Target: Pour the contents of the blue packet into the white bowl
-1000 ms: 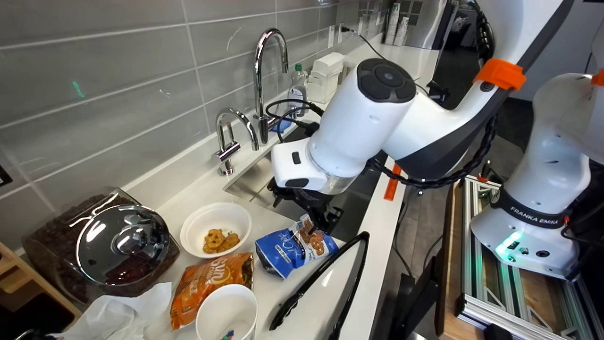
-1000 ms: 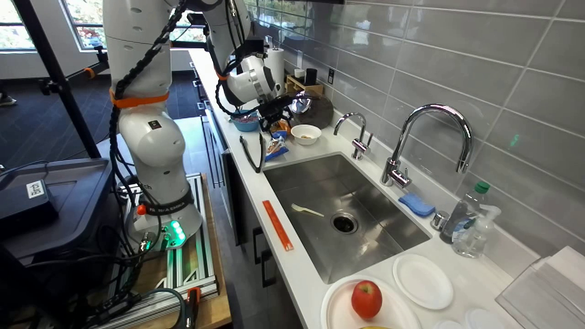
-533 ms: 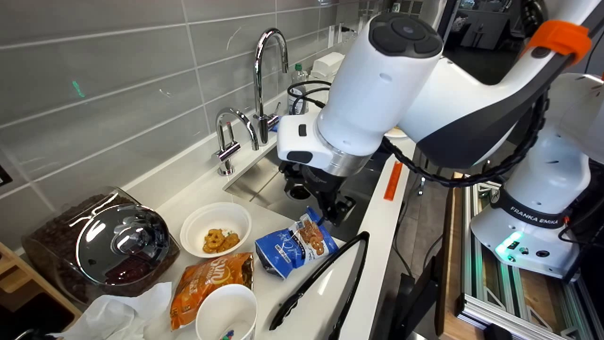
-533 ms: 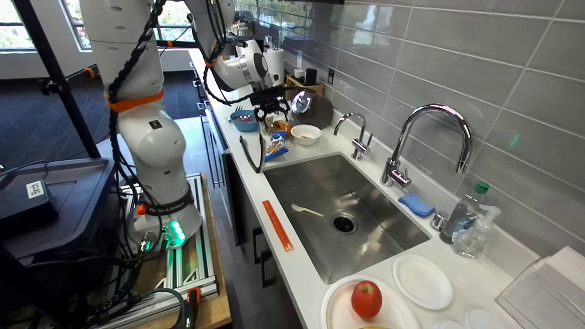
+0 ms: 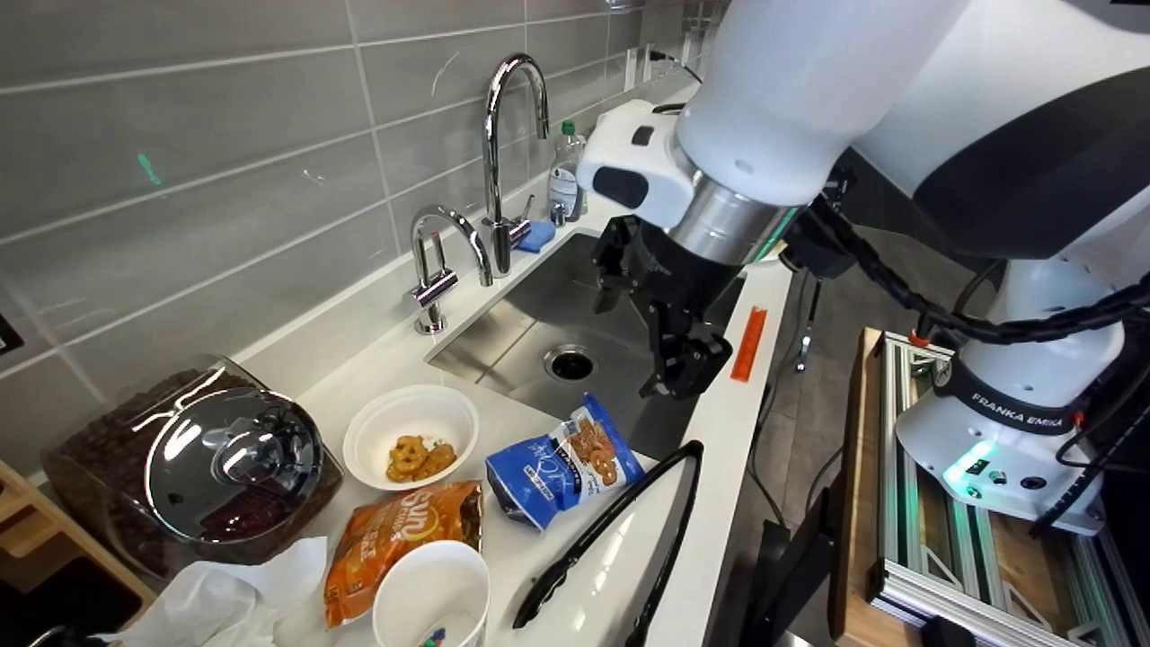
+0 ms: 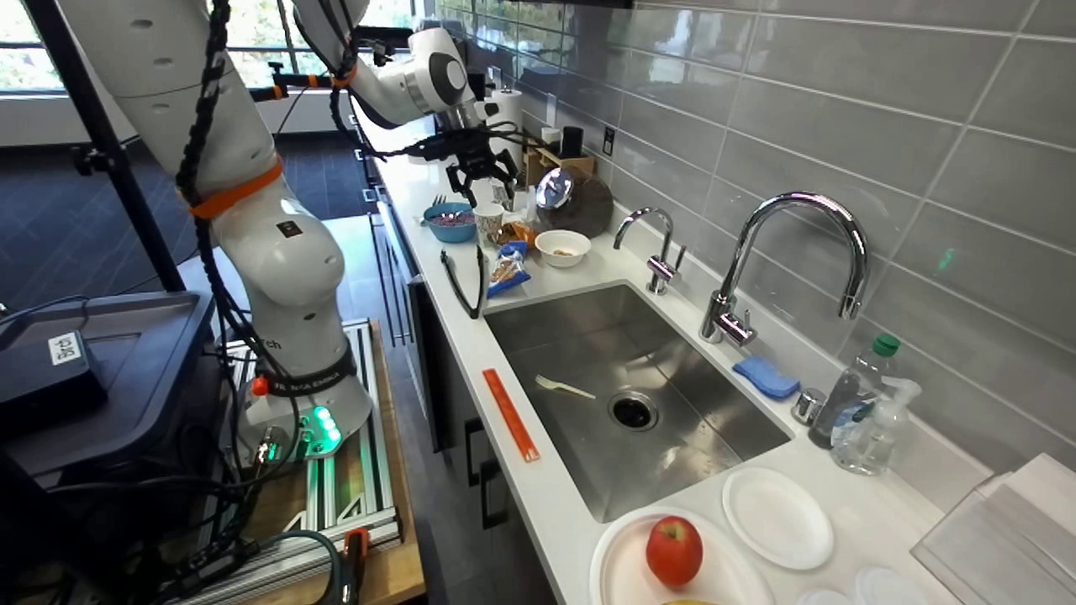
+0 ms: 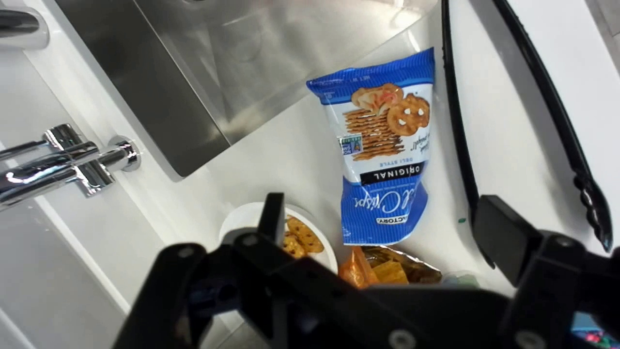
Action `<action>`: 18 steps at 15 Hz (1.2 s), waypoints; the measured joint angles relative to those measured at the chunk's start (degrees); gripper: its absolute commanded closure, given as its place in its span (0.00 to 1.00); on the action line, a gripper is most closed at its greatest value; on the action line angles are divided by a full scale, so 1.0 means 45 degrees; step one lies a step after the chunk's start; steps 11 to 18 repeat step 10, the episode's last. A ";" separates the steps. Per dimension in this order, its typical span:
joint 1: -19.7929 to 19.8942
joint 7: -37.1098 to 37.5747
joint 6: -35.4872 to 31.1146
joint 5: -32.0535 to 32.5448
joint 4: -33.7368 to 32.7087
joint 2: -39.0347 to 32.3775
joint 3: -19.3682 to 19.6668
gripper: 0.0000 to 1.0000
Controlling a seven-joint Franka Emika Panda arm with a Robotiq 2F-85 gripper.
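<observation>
On the counter (image 5: 512, 562), nearest, a white cup (image 5: 409, 575) holds small coloured pieces (image 5: 437, 637), cut off by the frame; just beside it, in an exterior view, sits a blue bowl (image 6: 448, 234) of pinkish-purple bits (image 6: 454, 219). Next to the cup lies an orange bag (image 5: 395, 548); the wrist view shows yellow-orange chips (image 7: 390, 272) at its mouth. Left of it in an exterior view, a large clear jar (image 5: 103, 467) with a shiny lid (image 5: 202, 485) is full of small dark brown pieces. The blue packet (image 5: 561, 467) lies printed face up between the black tongs (image 7: 541, 77) and the white bowl (image 5: 370, 433); its contents are hidden. The white bowl holds several brown crisps (image 5: 409, 458). The tool (image 5: 629, 349) hangs above the counter, fingers spread wide apart, clear of the packet. Farther off, the steel sink (image 6: 689, 437) has a pale utensil (image 6: 555, 384) in it. Past it stand a green-capped soap bottle (image 6: 856, 391) and a clear pump bottle (image 6: 878, 437), and a white plate (image 6: 624, 567) carries a red apple (image 6: 675, 550).
</observation>
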State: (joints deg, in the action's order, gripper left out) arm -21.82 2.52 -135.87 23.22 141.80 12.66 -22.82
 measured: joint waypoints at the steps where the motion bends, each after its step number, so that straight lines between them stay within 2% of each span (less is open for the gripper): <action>1: -0.0002 0.0371 0.0031 -0.0051 0.0118 0.0378 -0.0070 0.00; 8: -0.0001 0.2113 0.0187 -0.0140 0.1015 0.2509 -0.0467 0.00; 18: -0.0001 0.2175 0.0194 -0.0140 0.1137 0.2705 -0.0493 0.00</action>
